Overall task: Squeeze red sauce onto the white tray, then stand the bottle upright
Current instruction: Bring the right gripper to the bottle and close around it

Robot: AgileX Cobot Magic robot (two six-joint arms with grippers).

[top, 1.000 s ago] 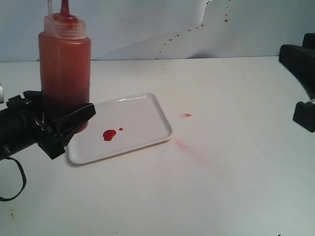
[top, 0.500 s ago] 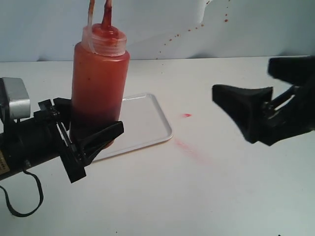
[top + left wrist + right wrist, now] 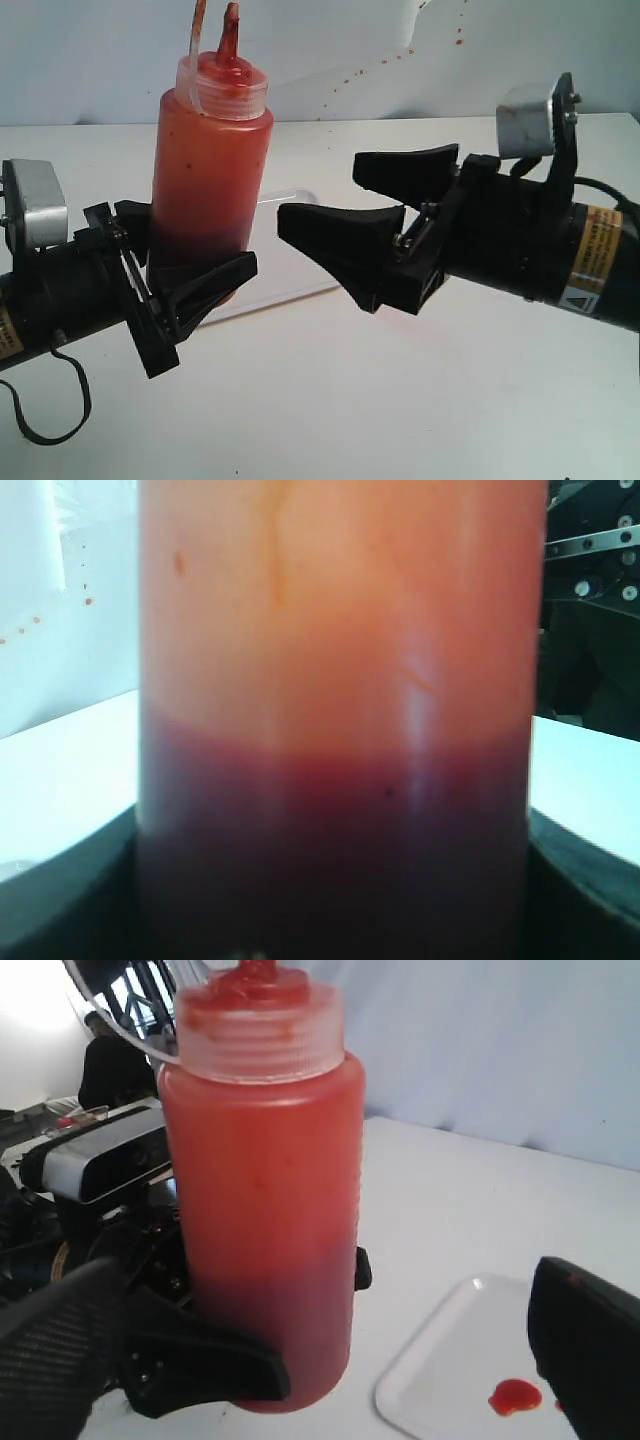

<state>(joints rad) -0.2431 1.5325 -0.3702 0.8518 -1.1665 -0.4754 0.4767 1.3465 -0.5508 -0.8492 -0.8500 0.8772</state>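
Observation:
The bottle (image 3: 210, 170) stands upright, orange-red with darker sauce low inside, nozzle up and cap strap beside it. My left gripper (image 3: 195, 275) is shut on its lower part; in the left wrist view the bottle (image 3: 340, 730) fills the frame between the dark fingers (image 3: 580, 880). My right gripper (image 3: 318, 190) is open just right of the bottle, jaws wide and pointing at it. In the right wrist view the bottle (image 3: 265, 1210) stands ahead of the open right gripper (image 3: 330, 1380). The white tray (image 3: 445, 1370) lies beside it with a red sauce (image 3: 515, 1397) blob. The tray (image 3: 290, 200) is mostly hidden in the exterior view.
Red splatter dots (image 3: 400, 55) mark the back wall. The left arm's wrist camera (image 3: 100, 1160) sits left of the bottle. The right arm's body (image 3: 560, 260) stretches over the right half of the white table (image 3: 350, 400).
The right gripper swept in from the right, open, to just beside the bottle. The left gripper carried the upright bottle to the right, in front of the tray, hiding the sauce blob.

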